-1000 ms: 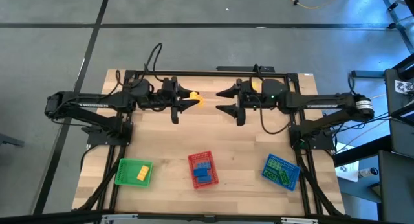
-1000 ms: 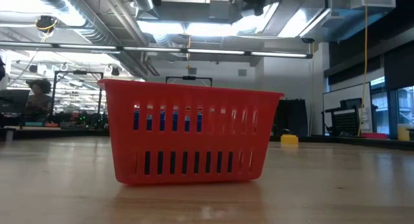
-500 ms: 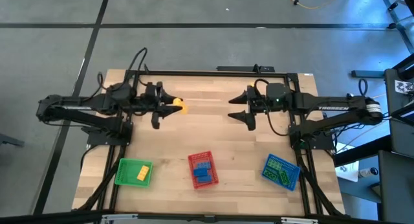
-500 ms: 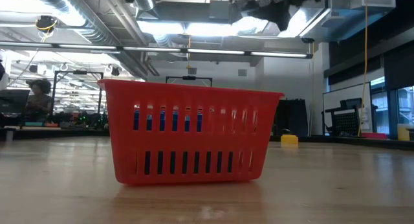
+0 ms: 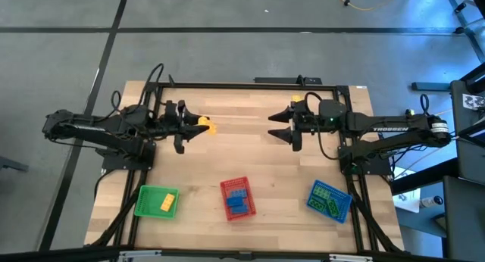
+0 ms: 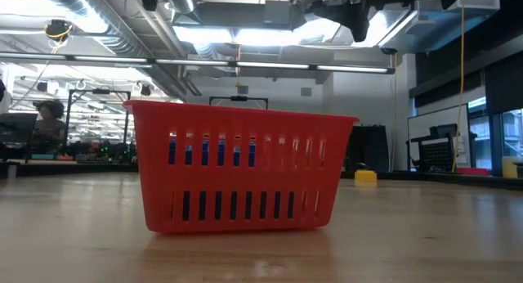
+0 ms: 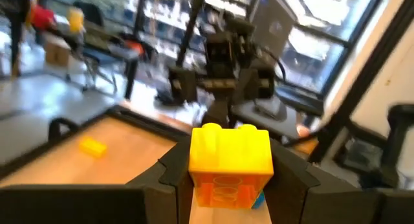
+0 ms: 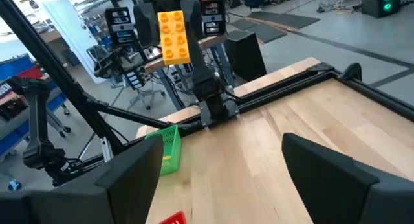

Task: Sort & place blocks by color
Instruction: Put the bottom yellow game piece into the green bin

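My left gripper (image 5: pixel 198 126) hovers over the table's far left part, shut on a yellow block (image 7: pixel 229 153); that block also shows as a yellow block (image 8: pixel 173 36) in the right wrist view. My right gripper (image 5: pixel 274 126) faces it from the right, open and empty (image 8: pixel 226 179). A second yellow block (image 6: pixel 365 176) lies flat on the table near the far edge (image 7: pixel 92 146). Along the near edge, the green tray (image 5: pixel 157 201) holds yellow blocks (image 5: pixel 167 202), the red tray (image 5: pixel 236 198) holds blue ones, and the blue tray (image 5: pixel 330 200) holds green ones. My left gripper pinches the yellow block's two opposite side faces (image 7: pixel 194 179) between its fingers (image 7: pixel 169 175). The fingers lie about level and point toward the table's right. The block is lifted clear of the table, with its studs (image 7: pixel 210 128) toward the picture's top in the wrist view.
Bare wooden table lies between the arms and the three trays. A black frame (image 5: pixel 250 85) runs along the table's far edge and sides. In the low view the red tray (image 6: pixel 241 164) stands in the middle, with blue blocks (image 6: pixel 212 148) showing through its slats.
My left gripper has drawn back toward the table's left edge, still carrying the yellow block. My right gripper has drawn back toward the right edge, still open. The gap between the two grippers has widened.
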Available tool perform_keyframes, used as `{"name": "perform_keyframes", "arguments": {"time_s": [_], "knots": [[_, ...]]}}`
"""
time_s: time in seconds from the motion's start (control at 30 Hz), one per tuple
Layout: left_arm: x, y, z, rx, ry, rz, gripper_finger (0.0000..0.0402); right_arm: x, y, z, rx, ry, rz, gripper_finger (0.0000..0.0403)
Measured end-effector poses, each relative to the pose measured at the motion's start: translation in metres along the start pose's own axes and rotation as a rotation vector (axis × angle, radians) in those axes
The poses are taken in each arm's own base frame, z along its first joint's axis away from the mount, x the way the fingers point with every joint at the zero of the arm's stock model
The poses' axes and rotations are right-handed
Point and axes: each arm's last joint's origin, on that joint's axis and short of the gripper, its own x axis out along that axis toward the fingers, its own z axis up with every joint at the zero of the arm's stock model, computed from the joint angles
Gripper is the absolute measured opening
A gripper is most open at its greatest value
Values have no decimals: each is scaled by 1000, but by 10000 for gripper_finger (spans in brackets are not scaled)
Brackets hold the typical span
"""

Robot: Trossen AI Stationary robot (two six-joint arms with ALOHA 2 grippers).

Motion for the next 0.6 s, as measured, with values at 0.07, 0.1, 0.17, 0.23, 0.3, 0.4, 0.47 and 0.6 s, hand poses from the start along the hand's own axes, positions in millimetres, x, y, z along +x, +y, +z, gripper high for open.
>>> {"name": "perform_keyframes", "arguments": {"time_s": [0.07,0.1,0.17,0.23,0.3,0.4,0.47,0.6], "knots": [[-1,-4,1,-5,68,-26,129,0,0,0,1,0,0,319],[-1,-7,2,-11,124,-35,129,0,0,0,4,0,0,319],[-1,-13,0,-29,277,-33,129,0,0,0,15,0,0,319],[-4,-19,-8,-62,467,6,129,0,0,0,24,0,0,319],[-9,-27,-18,-121,650,42,129,0,0,0,24,0,0,319],[-19,-41,-41,-235,898,91,129,0,0,0,24,1,0,319],[-28,-52,-61,-301,1041,153,129,0,0,0,24,4,-1,319],[-45,-76,-97,-401,1230,291,129,0,0,-1,25,9,-4,319]]}}
